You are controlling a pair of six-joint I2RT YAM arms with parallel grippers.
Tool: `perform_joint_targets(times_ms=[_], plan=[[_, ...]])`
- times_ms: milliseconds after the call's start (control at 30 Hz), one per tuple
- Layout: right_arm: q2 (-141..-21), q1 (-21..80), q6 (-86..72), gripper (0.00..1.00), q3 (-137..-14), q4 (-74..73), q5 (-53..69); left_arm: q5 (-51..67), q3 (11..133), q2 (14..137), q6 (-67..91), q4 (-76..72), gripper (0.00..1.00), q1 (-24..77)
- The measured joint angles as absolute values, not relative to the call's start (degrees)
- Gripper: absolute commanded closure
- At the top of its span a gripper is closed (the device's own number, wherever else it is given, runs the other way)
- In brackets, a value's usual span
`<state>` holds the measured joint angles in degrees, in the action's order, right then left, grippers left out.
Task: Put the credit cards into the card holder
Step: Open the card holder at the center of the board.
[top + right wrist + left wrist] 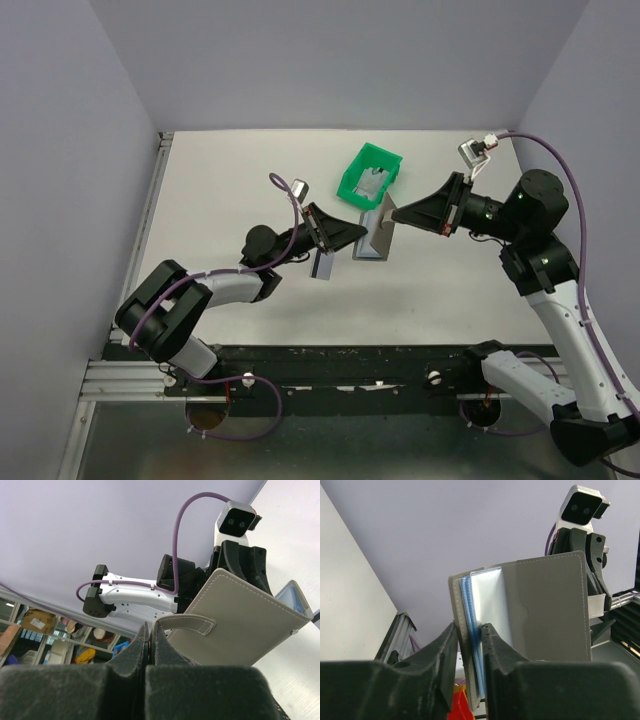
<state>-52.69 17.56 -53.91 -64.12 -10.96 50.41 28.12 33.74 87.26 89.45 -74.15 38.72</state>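
Left gripper [352, 236] [469, 631]: clenched; I see both fingers pinching one cover of the card holder together with the blue sleeves stacked against it
Right gripper [396, 214] [149, 631]: clamped tight on the snap tab [185, 624], fingertips pressed together with only the strap between them
Card holder [375, 240] [545, 611] [235, 616]: held up off the table [230, 190], spanning the gap between my two grippers, spread open; each hand has one end of it
Inside of holder: from the left wrist I get the grey pocket panel facing the camera, just right of my fingers, with a pale clear sleeve beside it and the blue sleeves [468, 605] at the pinched edge
Outside of holder: from the right wrist I get the grey-brown stitched cover rising up and to the right of my fingers, a sliver of light blue showing at its far edge
Credit cards [372, 185]: several pale cards lying in the green bin, beyond both grippers and touching neither
Green bin [351, 187]: on the table just past the holder, nearer my right fingertips than my left
Pale grey card with a dark stripe: lies on the table just under my left fingers in the top view
Cards inside the holder: I cannot tell from any view
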Motion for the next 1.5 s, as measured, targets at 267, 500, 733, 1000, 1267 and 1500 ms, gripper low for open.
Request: perform_joint_targets(times_ms=[267,500,733,1000,1267,1500], plan=[[-50.39,17.56,-47.35,0.84,-64.12,-19.97,45.36,28.10,33.74,87.24,89.91,-74.13,1.00,38.70],[-50.22,17.56,-39.38,0.46,-64.45,-32.91,34.09,28.32,33.76,82.72,86.15,-71.94,1.00,37.67],[-50.24,17.56,-33.23,0.40,-67.20,-42.37,24.25,25.45,43.94,65.17,64.77,-38.87,1.00,39.07],[-49.52,17.56,-30.83,0.41,-69.06,-43.40,21.87,10.59,60.82,64.88,41.93,1.21,1.00,42.68],[-49.56,17.56,-31.48,0.41,-68.95,-40.25,26.02,-1.74,63.35,70.94,32.99,21.85,1.00,48.31],[-52.16,17.56,-36.10,0.52,-57.69,-28.25,33.17,-5.96,63.40,74.15,31.48,23.38,1.00,50.59]])
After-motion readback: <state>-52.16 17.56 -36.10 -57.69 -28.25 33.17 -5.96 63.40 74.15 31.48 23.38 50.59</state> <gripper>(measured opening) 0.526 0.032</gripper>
